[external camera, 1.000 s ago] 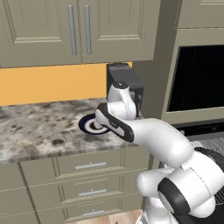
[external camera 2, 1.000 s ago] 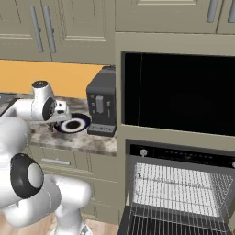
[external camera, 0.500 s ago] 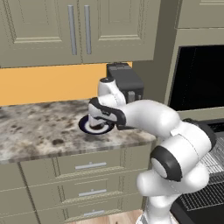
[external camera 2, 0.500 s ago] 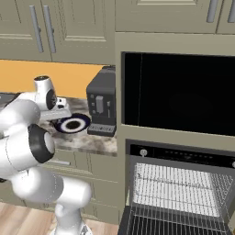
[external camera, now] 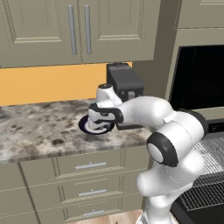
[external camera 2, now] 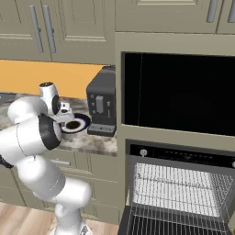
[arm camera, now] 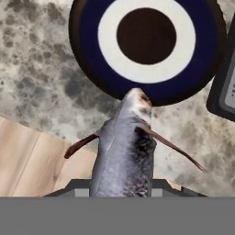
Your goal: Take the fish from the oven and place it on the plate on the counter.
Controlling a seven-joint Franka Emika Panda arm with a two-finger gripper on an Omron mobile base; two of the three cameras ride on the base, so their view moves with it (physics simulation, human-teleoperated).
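The grey fish (arm camera: 124, 156) with thin reddish fins sits between my gripper's (arm camera: 121, 187) fingers, its nose over the near rim of the plate (arm camera: 87, 59). The plate, with a navy rim, white ring and brown centre, lies bare on the granite counter (arm camera: 41, 87). In the left base view my gripper (external camera: 103, 120) hangs just above the plate (external camera: 87, 127), which also shows in the right base view (external camera 2: 79, 124) under the hand (external camera 2: 67, 117). The oven (external camera 2: 183, 183) stands open at the right with its silver racks showing.
A black coffee machine (external camera: 125, 81) stands on the counter (external camera: 35, 131) just to the right of the plate, close to my hand; it is also in the right base view (external camera 2: 102, 108). Beige drawers (external camera: 87, 166) sit below and cabinets above. A tall black glass panel (external camera 2: 179, 92) is over the oven.
The arm has swung left and stretched out, carrying the hand with the fish down and over the plate's edge. The plate and coffee machine have stayed put.
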